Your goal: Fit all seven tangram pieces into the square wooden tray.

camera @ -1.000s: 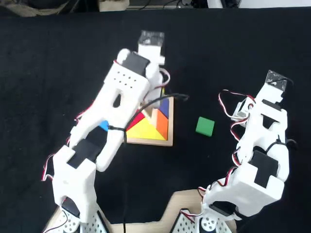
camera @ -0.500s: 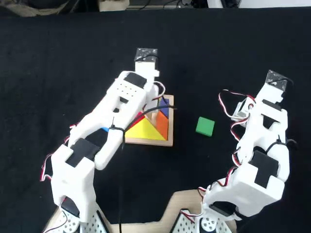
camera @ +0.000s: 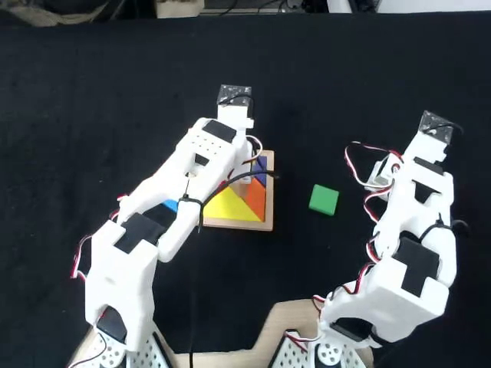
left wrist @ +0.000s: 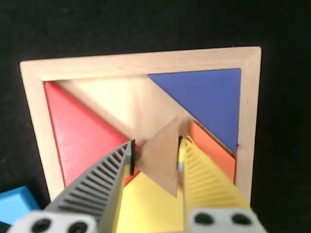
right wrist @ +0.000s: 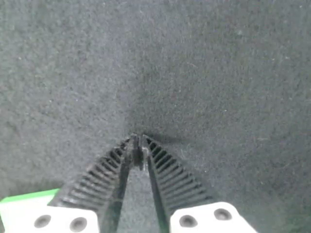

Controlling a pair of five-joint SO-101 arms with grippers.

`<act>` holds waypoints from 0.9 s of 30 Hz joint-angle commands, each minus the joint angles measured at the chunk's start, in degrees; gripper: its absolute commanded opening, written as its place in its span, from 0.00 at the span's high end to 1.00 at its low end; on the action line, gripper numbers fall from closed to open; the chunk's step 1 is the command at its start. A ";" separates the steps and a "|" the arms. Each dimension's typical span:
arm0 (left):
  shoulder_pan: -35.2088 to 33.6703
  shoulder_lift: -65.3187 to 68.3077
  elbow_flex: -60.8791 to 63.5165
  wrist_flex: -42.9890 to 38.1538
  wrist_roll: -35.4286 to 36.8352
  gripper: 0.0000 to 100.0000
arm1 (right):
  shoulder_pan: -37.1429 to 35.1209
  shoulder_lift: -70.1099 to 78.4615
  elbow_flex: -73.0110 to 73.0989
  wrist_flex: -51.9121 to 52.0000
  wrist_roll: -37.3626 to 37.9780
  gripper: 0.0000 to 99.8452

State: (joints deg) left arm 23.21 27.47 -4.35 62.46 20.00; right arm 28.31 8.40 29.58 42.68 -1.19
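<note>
Wrist camera on my left arm gives me what the overhead cannot: the left gripper (left wrist: 155,145) is clamped on a tan triangle (left wrist: 164,167), held on edge between its grey and yellow fingers over the middle of the square wooden tray (left wrist: 30,116). I cannot tell whether the triangle touches the tray floor. On the grey finger's side lies a red piece (left wrist: 80,131). On the yellow finger's side sit a dark blue triangle (left wrist: 209,97) and an orange piece (left wrist: 214,150). A yellow piece (left wrist: 150,204) lies under the fingers, and bare wood shows beyond the tips. A light blue piece (left wrist: 17,204) lies outside the tray, back by the grey finger's root.

From overhead, the left arm hides most of that, but I see a green square (camera: 324,199) lying between tray and right arm, apart from both. The right gripper (right wrist: 138,145) is pinched closed on nothing, pointing down at the black cloth (camera: 368,84) that covers the table. A plywood board (camera: 253,337) sits at the arms' bases.
</note>
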 commanded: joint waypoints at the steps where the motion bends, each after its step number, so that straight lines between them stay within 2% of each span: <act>1: 1.89 -0.26 -1.98 -0.70 -0.09 0.82 | -1.41 -0.31 -3.21 0.26 0.70 0.99; 13: 4.09 -0.26 -1.89 -0.53 1.85 0.81 | -1.41 -0.31 -3.21 0.26 0.70 0.99; 19: 4.00 -0.35 -2.77 0.70 2.20 0.75 | -1.41 -0.31 -3.12 0.26 0.70 0.99; 22: 4.00 -0.35 -3.74 0.88 1.58 0.75 | -1.49 -0.31 -3.12 0.26 0.70 0.99; 27: 4.00 -1.41 -4.79 0.88 -4.13 0.75 | -1.49 -0.31 -3.12 0.26 0.70 0.99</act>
State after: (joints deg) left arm 25.76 27.65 -5.23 62.81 19.56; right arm 28.31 8.40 29.58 42.68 -1.19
